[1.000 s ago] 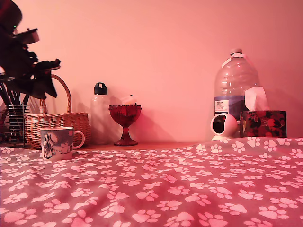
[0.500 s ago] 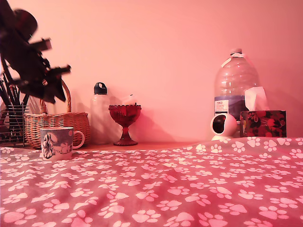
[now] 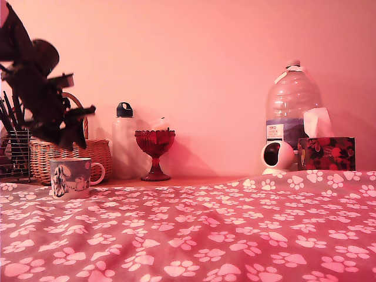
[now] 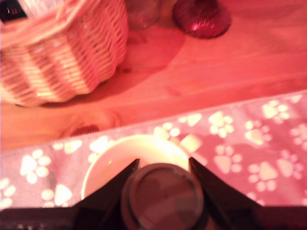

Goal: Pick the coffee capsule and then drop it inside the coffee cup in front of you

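The coffee cup (image 3: 70, 177), a short mug with a grey-blue printed picture and a loop handle, stands on the paw-print cloth at the exterior view's left. My gripper (image 3: 69, 134) hangs dark and blurred just above it. In the wrist view the gripper (image 4: 163, 184) is shut on the coffee capsule (image 4: 162, 195), whose round rim faces the camera between the two dark fingers (image 4: 114, 188). Right behind the capsule lies the cup's pale open rim (image 4: 106, 160). I cannot make out the capsule in the exterior view.
Behind the cup are a wicker basket (image 3: 69, 151) and a wire mesh pencil holder (image 3: 14, 154). Farther along the exterior view's right stand a white bottle (image 3: 123, 144), a red goblet (image 3: 155, 150), a large water bottle (image 3: 292, 106), a round white camera (image 3: 276, 156) and a tissue box (image 3: 326, 151).
The arm has swung down and toward the exterior view's right, from up beside the pencil holder to just over the cup. The cup has not moved.
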You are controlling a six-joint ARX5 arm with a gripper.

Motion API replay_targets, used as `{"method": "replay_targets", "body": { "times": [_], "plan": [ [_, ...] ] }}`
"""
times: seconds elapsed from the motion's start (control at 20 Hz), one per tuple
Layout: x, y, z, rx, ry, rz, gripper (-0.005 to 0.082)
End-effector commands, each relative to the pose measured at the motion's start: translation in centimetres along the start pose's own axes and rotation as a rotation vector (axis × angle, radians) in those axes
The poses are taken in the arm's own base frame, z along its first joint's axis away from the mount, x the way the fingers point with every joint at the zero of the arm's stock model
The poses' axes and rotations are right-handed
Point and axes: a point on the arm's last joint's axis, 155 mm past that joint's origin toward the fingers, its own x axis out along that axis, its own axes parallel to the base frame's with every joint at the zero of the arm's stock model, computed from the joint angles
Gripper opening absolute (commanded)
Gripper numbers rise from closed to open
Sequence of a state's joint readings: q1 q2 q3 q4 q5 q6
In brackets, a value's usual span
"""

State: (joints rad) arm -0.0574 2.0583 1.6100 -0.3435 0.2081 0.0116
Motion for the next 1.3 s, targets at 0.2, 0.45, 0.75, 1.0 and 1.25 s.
{"method": "replay_targets", "body": {
  "times": [0.2, 0.45, 0.75, 1.0, 1.25],
  "plan": [
    [1.23, 0.28, 0.01, 0.026, -0.010, 0.006, 0.0150],
    [1.26, 0.15, -0.03, 0.027, -0.008, 0.004, 0.0150],
    [1.25, 0.17, -0.15, 0.026, -0.003, 0.004, 0.0150],
    [1.24, 0.26, -0.11, 0.026, -0.005, 0.006, 0.0150],
    [1.21, 0.42, 0.09, 0.026, -0.013, 0.008, 0.0201]
  ]
}}
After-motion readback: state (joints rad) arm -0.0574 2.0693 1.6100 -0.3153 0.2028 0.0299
